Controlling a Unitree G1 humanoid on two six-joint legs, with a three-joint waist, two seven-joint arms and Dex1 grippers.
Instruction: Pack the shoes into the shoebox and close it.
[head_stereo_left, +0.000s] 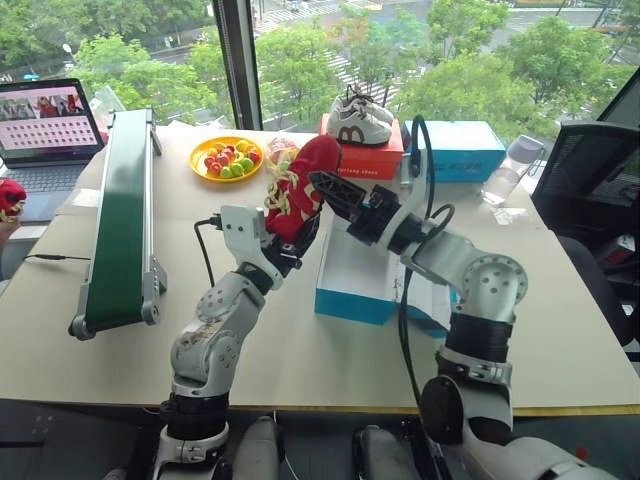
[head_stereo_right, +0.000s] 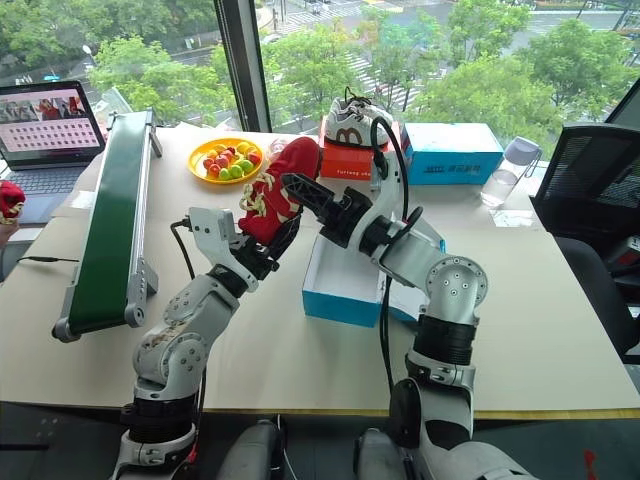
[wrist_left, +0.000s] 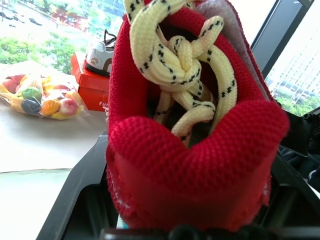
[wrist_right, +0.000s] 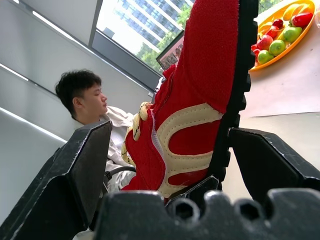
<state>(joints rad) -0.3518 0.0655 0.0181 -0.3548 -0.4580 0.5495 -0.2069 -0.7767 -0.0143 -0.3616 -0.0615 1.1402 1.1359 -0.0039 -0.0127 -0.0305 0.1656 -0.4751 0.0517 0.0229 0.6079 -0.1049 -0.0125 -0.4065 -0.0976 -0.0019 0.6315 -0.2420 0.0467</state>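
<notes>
One red shoe (head_stereo_left: 298, 188) with cream-yellow laces hangs in the air, toe up, just left of the open blue shoebox (head_stereo_left: 352, 303). My left gripper (head_stereo_left: 287, 238) is shut on its heel end; in the left wrist view the shoe (wrist_left: 190, 150) sits between the black fingers (wrist_left: 75, 200). My right gripper (head_stereo_left: 323, 186) reaches in from the right, open at the shoe's sole. In the right wrist view the shoe (wrist_right: 200, 100) stands between the two spread fingers (wrist_right: 80, 170), and I cannot tell whether they touch it. The shoebox shows a pale inside.
Behind stand a red box (head_stereo_left: 365, 162) with white sneakers (head_stereo_left: 358, 120) on top, a lettered blue box (head_stereo_left: 462, 150) and a plastic bottle (head_stereo_left: 505, 170). A yellow fruit plate (head_stereo_left: 228, 158), a green conveyor (head_stereo_left: 120, 220) and a laptop (head_stereo_left: 45, 125) are left. A person (wrist_right: 85, 100) sits nearby.
</notes>
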